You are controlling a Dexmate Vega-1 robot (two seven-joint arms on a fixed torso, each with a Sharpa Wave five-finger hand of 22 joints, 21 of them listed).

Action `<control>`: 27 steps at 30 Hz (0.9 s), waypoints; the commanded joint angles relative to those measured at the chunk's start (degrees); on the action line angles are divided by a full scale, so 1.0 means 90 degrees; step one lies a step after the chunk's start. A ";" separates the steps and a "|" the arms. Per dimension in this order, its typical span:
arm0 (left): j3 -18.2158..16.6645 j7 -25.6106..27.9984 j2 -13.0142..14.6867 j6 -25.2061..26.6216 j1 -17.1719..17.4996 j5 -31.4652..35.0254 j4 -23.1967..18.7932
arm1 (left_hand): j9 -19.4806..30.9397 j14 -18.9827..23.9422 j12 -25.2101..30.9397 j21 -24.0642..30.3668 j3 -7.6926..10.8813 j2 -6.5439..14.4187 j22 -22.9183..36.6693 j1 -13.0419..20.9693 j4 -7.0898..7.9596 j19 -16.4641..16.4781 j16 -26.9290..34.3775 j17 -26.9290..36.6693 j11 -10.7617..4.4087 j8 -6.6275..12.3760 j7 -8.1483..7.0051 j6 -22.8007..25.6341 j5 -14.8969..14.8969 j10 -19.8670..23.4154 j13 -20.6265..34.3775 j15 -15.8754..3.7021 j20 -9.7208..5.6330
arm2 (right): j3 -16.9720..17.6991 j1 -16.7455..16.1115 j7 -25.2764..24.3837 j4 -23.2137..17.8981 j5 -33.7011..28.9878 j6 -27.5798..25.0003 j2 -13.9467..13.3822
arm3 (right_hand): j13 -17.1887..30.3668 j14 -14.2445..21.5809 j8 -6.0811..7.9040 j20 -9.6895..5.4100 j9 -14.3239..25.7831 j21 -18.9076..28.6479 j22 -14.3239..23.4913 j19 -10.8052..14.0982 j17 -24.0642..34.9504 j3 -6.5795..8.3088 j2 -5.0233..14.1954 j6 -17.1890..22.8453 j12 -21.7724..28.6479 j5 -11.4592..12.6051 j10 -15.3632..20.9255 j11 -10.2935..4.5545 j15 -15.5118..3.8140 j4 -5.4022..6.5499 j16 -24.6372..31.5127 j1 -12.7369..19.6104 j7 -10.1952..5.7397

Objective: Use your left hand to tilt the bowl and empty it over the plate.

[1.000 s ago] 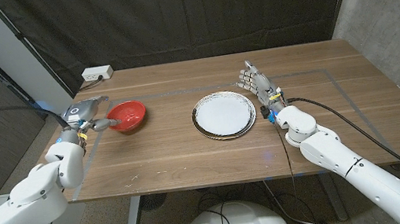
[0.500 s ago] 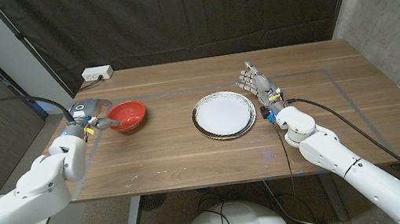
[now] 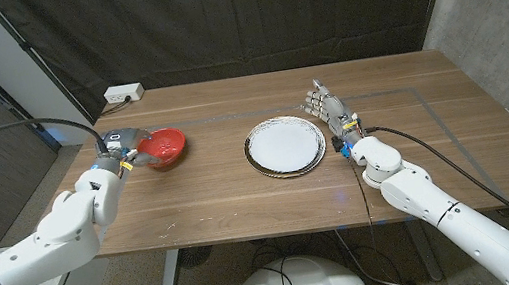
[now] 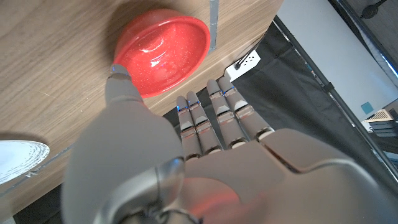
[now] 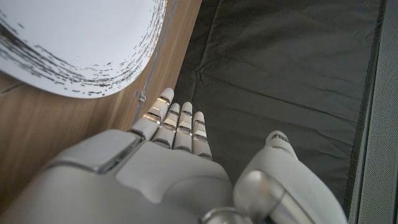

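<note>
**Left hand at the bowl's rim**

While the red bowl (image 3: pixel 163 147) sits upright on the wooden table (image 3: pixel 241 190), well left of the white plate (image 3: pixel 283 146), the left hand (image 3: pixel 121 147) reaches its left side; whether the fingers (image 4: pixel 198 124) grip it, I cannot tell. Just right of the plate, the right hand (image 3: pixel 328 109) stands with fingers spread, holding nothing.

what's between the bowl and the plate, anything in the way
Nothing visible. Only bare table lies between the bowl and the plate. The left robot hand is already at the bowl's rim.
</note>
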 commanded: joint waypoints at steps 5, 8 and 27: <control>0.0586 -0.0158 -0.0635 -0.0122 -0.0331 0.0512 0.0425 | 0.0023 0.0021 -0.0038 0.0022 0.0003 0.0047 0.0024 0.0085 -0.0014 0.0006 -0.0045 0.0026 -0.0001 -0.0030 -0.0006 0.0061 0.0025 0.0056 0.0035 -0.0697 -0.0102 | 0.0041 -0.0061 0.0091 0.0008 0.0103 -0.0034 -0.0069 | 0.0021 0.0022 -0.0009 -0.0063 0.0023 -0.0029 0.0028 0.0038 0.0036 -0.0010 0.0068 0.0075 0.0015 -0.0019 0.0041 0.0006 -0.0009 -0.0038 -0.0007 0.0000 -0.0006; 0.0607 -0.0142 -0.0738 -0.0104 -0.0312 0.0497 0.0483 | 0.0024 0.0035 -0.0043 0.0018 0.0007 0.0064 0.0025 0.0103 -0.0014 0.0000 -0.0049 0.0025 -0.0002 -0.0029 -0.0006 0.0086 0.0021 0.0069 0.0035 -0.0698 -0.0092 | 0.0037 -0.0034 0.0126 0.0024 0.0117 -0.0062 -0.0083 | 0.0021 0.0022 -0.0011 -0.0064 0.0023 -0.0034 0.0028 0.0040 0.0036 -0.0011 0.0070 0.0074 0.0015 -0.0019 0.0042 0.0010 -0.0008 -0.0038 -0.0007 -0.0001 -0.0005; 0.0650 0.0183 -0.1041 -0.0569 -0.0514 0.0234 0.1020 | 0.0030 0.0255 -0.0040 0.0023 0.0117 0.0323 0.0031 0.0372 -0.0050 0.0058 -0.0058 0.0025 -0.0031 -0.0018 -0.0003 0.0318 -0.0023 0.0316 0.0040 -0.0748 -0.0123 | 0.0015 0.0044 0.0179 0.0083 0.0182 -0.0232 -0.0093 | 0.0021 0.0020 -0.0019 -0.0061 0.0025 -0.0073 0.0030 0.0057 0.0037 -0.0020 0.0080 0.0083 0.0008 -0.0020 0.0039 0.0011 -0.0007 -0.0045 -0.0011 -0.0002 -0.0010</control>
